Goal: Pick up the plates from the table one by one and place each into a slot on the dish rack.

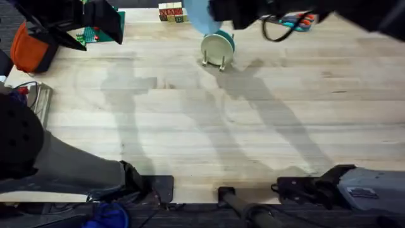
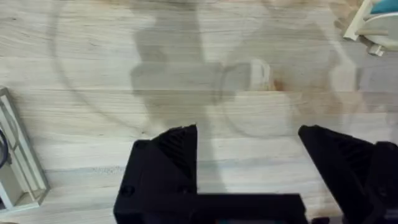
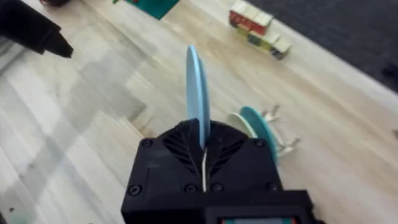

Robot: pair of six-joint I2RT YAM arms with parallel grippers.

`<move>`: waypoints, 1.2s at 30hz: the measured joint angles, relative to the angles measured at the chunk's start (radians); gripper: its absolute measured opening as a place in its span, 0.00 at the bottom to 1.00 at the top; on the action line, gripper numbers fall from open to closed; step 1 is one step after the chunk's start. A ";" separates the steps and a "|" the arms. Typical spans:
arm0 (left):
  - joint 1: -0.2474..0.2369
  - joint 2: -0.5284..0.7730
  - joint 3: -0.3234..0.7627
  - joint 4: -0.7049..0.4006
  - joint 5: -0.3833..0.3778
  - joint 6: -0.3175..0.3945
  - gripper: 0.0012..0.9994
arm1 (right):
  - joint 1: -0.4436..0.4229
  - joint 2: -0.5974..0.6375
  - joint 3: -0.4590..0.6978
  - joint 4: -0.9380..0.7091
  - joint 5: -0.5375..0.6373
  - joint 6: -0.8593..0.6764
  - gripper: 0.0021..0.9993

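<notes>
My right gripper (image 3: pixel 203 140) is shut on a light blue plate (image 3: pixel 197 87), which it holds on edge above the table (image 3: pixel 74 155). In the overhead view this plate (image 1: pixel 197 15) hangs just behind the dish rack (image 1: pixel 214 62) at the far middle, with the right gripper (image 1: pixel 215 12) beside it. A cream plate (image 1: pixel 216 48) and a teal plate (image 1: pixel 227 39) stand upright in the rack's slots. The rack (image 3: pixel 280 146) lies below and beside the held plate. My left gripper (image 2: pixel 249 134) is open over bare table (image 2: pixel 186 81) with nothing between its fingers.
Letter blocks (image 1: pixel 172 12) and a green pegboard (image 1: pixel 96 35) sit at the far edge. An orange object (image 1: pixel 28 49) and a metal frame (image 1: pixel 39 101) are at the left. A blue and red object lies far right. The left arm (image 1: pixel 95 16) hovers at the far left.
</notes>
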State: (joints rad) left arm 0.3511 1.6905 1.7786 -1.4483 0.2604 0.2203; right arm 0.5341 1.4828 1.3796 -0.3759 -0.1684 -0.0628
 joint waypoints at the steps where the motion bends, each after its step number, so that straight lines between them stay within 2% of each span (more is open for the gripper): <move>1: 0.000 0.000 0.000 0.000 0.000 0.000 1.00 | -0.010 -0.018 0.000 -0.013 0.000 -0.017 0.03; 8: 0.000 0.000 0.000 0.000 0.000 0.000 0.99 | -0.095 -0.121 0.000 -0.083 0.001 -0.159 0.03; 16: 0.000 0.000 0.000 0.000 0.000 0.000 1.00 | -0.162 -0.148 0.000 -0.097 0.006 -0.223 0.03; 36: 0.000 0.000 0.000 0.000 0.000 0.000 0.99 | -0.167 -0.148 0.000 -0.114 0.012 -0.498 0.03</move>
State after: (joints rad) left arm 0.3511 1.6905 1.7786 -1.4483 0.2604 0.2203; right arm 0.3672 1.3346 1.3796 -0.4897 -0.1566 -0.5606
